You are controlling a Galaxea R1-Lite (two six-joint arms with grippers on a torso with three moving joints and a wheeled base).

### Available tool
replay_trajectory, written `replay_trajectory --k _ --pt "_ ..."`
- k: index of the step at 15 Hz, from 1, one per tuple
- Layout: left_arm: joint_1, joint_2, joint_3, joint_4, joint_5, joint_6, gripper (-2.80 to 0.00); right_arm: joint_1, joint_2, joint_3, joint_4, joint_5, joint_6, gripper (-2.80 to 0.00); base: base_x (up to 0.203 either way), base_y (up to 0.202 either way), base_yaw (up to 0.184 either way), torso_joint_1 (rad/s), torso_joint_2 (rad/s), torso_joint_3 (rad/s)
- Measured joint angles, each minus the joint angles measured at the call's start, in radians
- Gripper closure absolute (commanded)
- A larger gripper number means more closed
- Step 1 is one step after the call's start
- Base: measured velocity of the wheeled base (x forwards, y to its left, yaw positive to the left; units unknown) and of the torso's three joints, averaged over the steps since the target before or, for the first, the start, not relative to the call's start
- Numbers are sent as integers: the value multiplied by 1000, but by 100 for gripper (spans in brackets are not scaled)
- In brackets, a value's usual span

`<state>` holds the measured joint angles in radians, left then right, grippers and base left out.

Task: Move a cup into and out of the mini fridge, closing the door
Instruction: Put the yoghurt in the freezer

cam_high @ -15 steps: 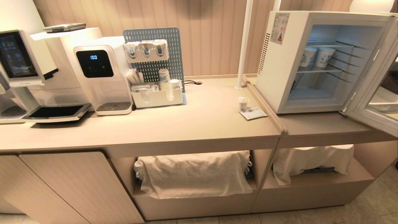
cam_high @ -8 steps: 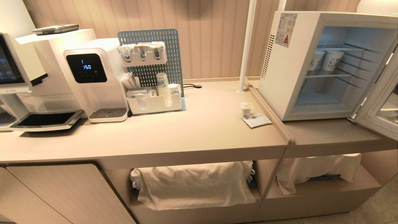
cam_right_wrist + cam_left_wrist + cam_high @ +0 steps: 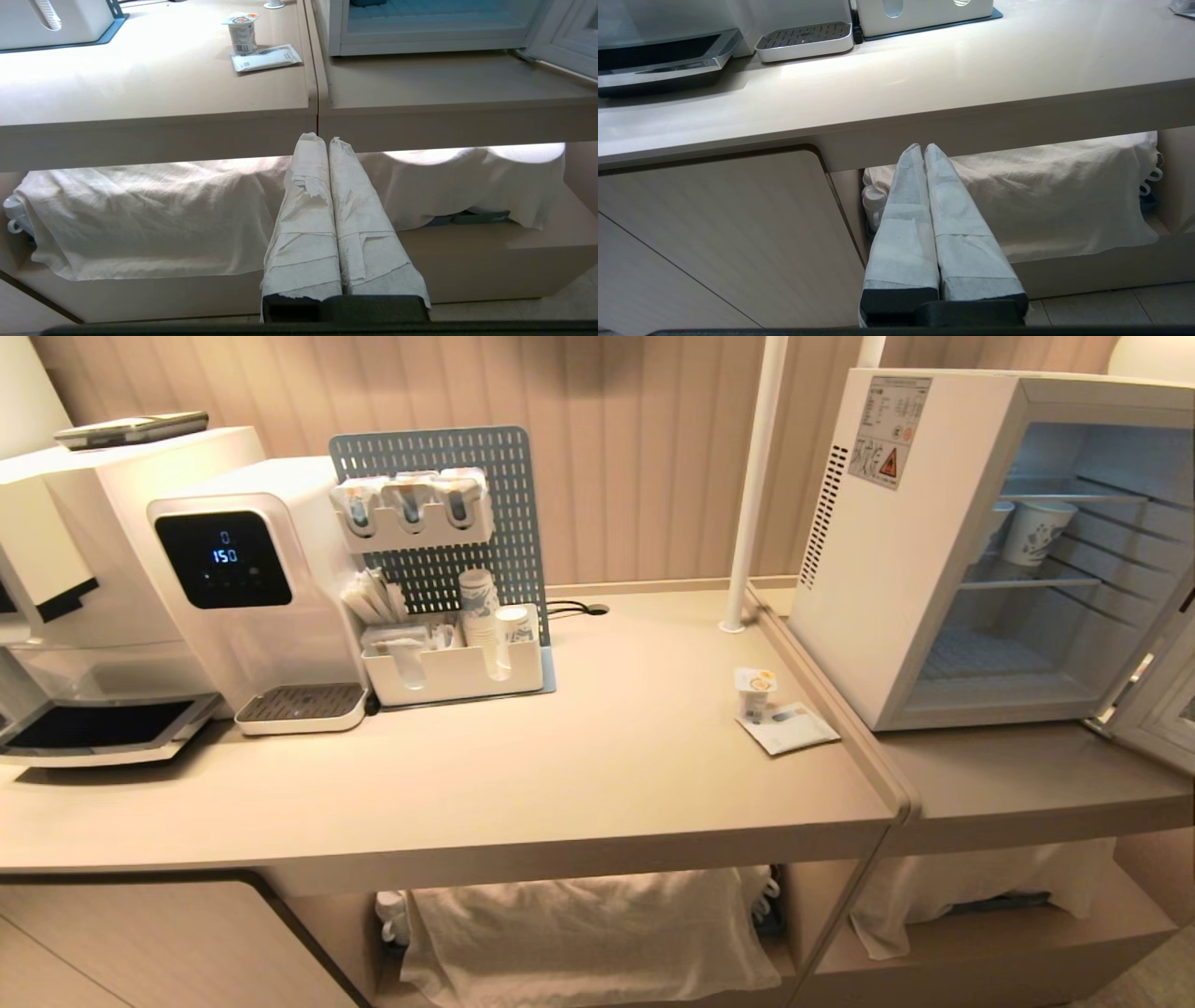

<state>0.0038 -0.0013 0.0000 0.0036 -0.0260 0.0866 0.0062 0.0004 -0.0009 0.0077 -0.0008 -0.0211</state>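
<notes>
The small white cup [image 3: 754,692] [image 3: 243,32] with a yellowish lid stands on the counter, on a flat white packet [image 3: 789,727], just left of the mini fridge [image 3: 896,569]. The fridge's door [image 3: 1162,709] hangs swung open at the right edge, and its lower shelf is bare. Neither arm shows in the head view. Both grippers hang low in front of the counter's edge, far from the cup. My left gripper [image 3: 923,147] is shut and empty. My right gripper [image 3: 321,139] is shut and empty as well, pointing at the seam between the two counters.
Two tall patterned paper cups [image 3: 1036,530] stand on the fridge's upper wire shelf. A water dispenser [image 3: 252,588], a pegboard organiser [image 3: 448,616] and a white pole [image 3: 752,485] occupy the counter's back. Cloth-covered items [image 3: 597,924] fill the open shelves below.
The whole head view has shifted: the counter and fridge now look closer and sit lower in the picture, so the camera moved. Nothing on the counter moved.
</notes>
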Motion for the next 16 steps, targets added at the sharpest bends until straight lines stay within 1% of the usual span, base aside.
replay_trajectory --k 2,3,5,7,9,10,12,13,14,16 --pt "0 0 0 0 0 -1 0 0 0 -2 -3 -4 15 0 0 0 0 0 0 0" --pt "0 0 0 0 2 -4 0 0 0 -25 -11 -11 25 0 0 0 0 0 0 0" --pt "0 0 0 0 2 -4 0 0 22 -150 12 -17 33 0 0 0 0 0 0 0" --pt "0 0 0 0 4 -7 0 -1 115 -311 46 -19 38 0 0 0 0 0 0 0" --pt "0 0 0 -2 5 -10 0 0 282 -437 38 -17 44 0 0 0 0 0 0 0" --pt "0 0 0 -2 5 -11 0 0 383 -476 9 -16 46 0 0 0 0 0 0 0" --pt "-1 0 0 -2 4 -11 0 8 597 -509 -92 -5 51 0 0 0 0 0 0 0" --pt "-1 0 0 -2 4 -10 0 22 703 -512 -150 12 66 0 0 0 0 0 0 0" --pt "0 0 0 -2 4 -9 0 39 813 -512 -206 43 97 0 0 0 0 0 0 0" --pt "0 0 0 -2 3 -10 0 68 1029 -512 -283 147 178 0 0 0 0 0 0 0"
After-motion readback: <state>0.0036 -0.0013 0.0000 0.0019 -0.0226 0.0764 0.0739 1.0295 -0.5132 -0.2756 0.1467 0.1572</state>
